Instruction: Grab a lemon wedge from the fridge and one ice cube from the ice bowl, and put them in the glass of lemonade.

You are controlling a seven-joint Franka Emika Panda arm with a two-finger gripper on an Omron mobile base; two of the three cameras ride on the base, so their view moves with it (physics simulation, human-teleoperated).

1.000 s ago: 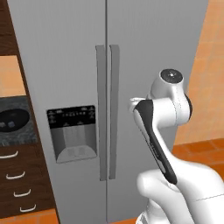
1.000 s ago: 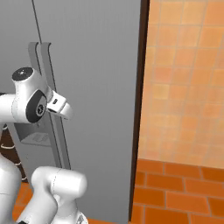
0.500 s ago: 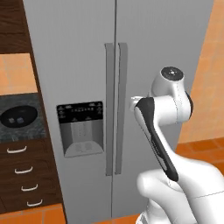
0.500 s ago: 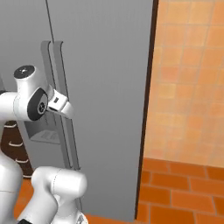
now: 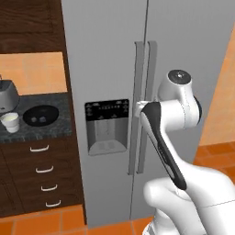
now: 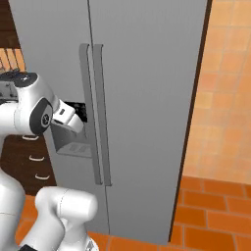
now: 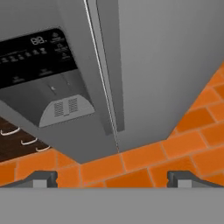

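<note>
Two doors of the fridge (image 5: 137, 92) are shut, handles side by side down the middle. Over the last second the whole picture has slid: the fridge now sits more to the right in the left base view and more to the right in the right base view too, and the counter beside it has come into sight. That reads as the base driving, not the things moving. The arm holds the same folded pose throughout.

Gripper (image 7: 111, 177) points down past the dispenser panel (image 5: 106, 126) toward the orange floor tiles (image 7: 144, 162); its finger tips stand wide apart, nothing between them.

Meaning for the task, as I judge it: approach only. Fridge unopened, so the lemon wedge is hidden inside, unseen.

Surface: dark speckled counter (image 5: 50, 131) left of the fridge, over drawers with pale handles. On it the black ice bowl (image 5: 39, 115), pale cubes inside; just left of it the small glass of lemonade (image 5: 10, 122); behind that, a silver toaster (image 5: 7, 95). Dark wood cabinets above, orange wall.
</note>
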